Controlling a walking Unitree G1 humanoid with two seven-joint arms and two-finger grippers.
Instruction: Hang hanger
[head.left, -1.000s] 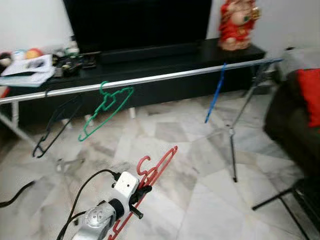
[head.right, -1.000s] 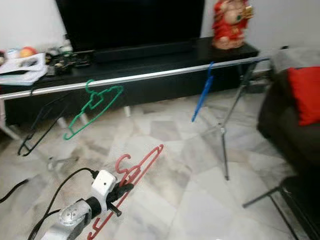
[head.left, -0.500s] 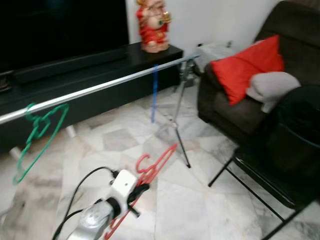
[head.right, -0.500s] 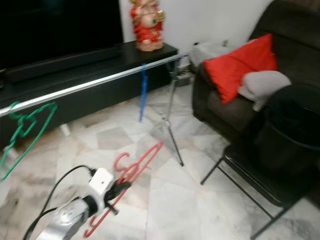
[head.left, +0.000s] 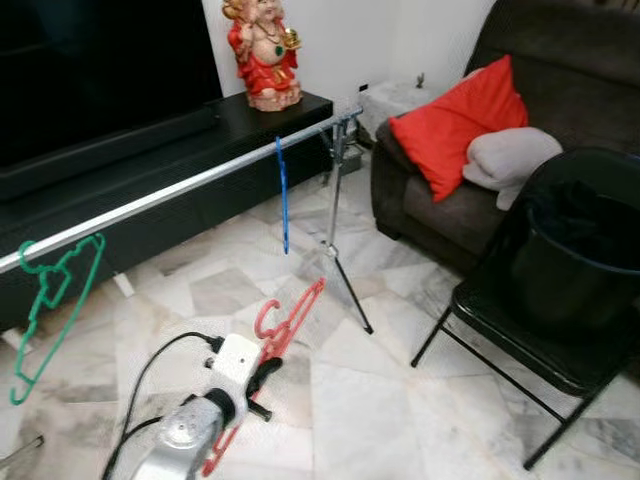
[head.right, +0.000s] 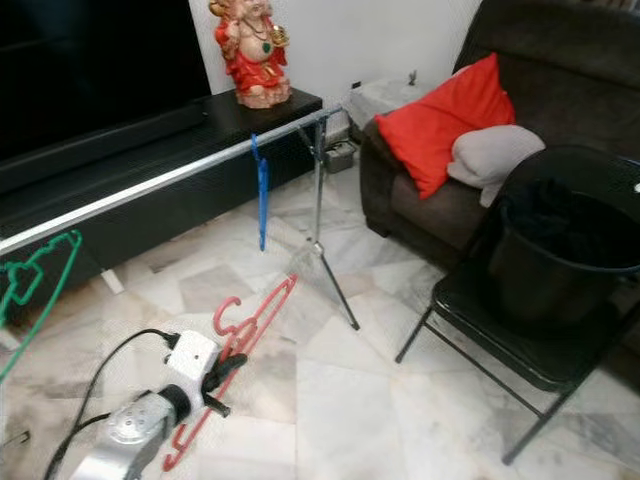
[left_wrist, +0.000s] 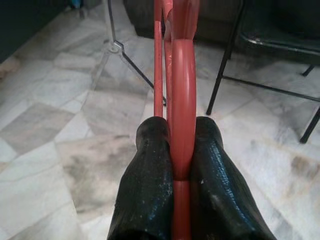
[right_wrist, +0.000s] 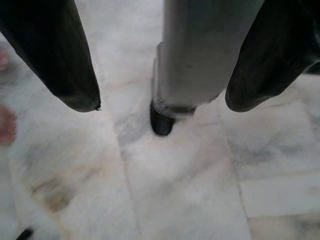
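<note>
My left gripper (head.left: 262, 375) is shut on a red plastic hanger (head.left: 290, 318), held low over the marble floor with its hook pointing up and away. The left wrist view has both black fingers (left_wrist: 150, 190) pinched on the red hanger (left_wrist: 182, 100). A silver rail (head.left: 180, 190) on tripod stands runs in front of the black TV cabinet. A blue hanger (head.left: 282, 195) hangs near its right end and a green hanger (head.left: 50, 310) at the left. My right gripper (right_wrist: 160, 105) hangs open above the floor, a grey metal leg between its fingers without touching.
A black folding chair (head.left: 540, 340) with a black bucket (head.left: 575, 250) stands at the right. A dark sofa (head.left: 440, 210) with a red cushion (head.left: 455, 125) sits behind it. A red figurine (head.left: 262, 55) stands on the TV cabinet (head.left: 150, 150). The rail's tripod leg (head.left: 345, 280) reaches onto the floor.
The camera has swung right: rail and green hanger slid left, sofa, chair and bucket came into view. The left gripper keeps its hold on the red hanger.
</note>
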